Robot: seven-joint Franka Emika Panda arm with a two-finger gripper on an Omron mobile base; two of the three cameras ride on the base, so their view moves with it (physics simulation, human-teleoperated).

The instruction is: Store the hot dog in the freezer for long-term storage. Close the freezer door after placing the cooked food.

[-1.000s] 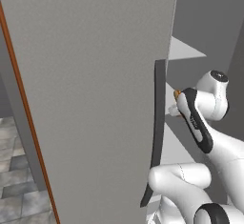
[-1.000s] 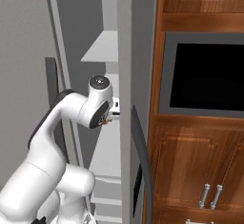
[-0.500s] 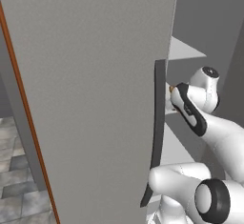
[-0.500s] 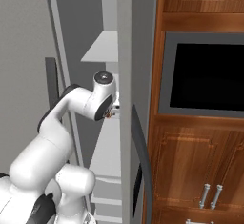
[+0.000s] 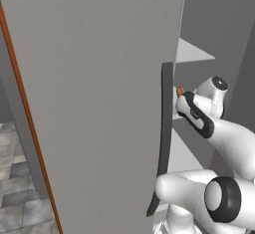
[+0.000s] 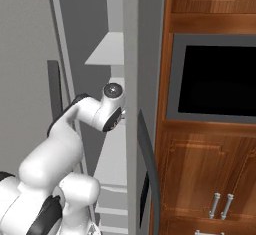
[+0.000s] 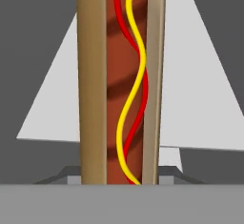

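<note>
Reaching deeper than a second ago, I have moved the claw point(image 5: 178, 92) past the freezer door point(image 5: 94, 103) toward the white shelf point(image 6: 107, 49) at 12 o'clock. It stays clamped on the hot dog point(image 7: 121, 82); release comes next.

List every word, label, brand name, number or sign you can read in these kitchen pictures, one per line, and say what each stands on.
None: no readable text.
The hot dog carries just a red and a yellow squiggle, not writing.
The freezer door, the white shelves and the wooden cabinet are plain.
The dark oven window shows no marks.
</note>
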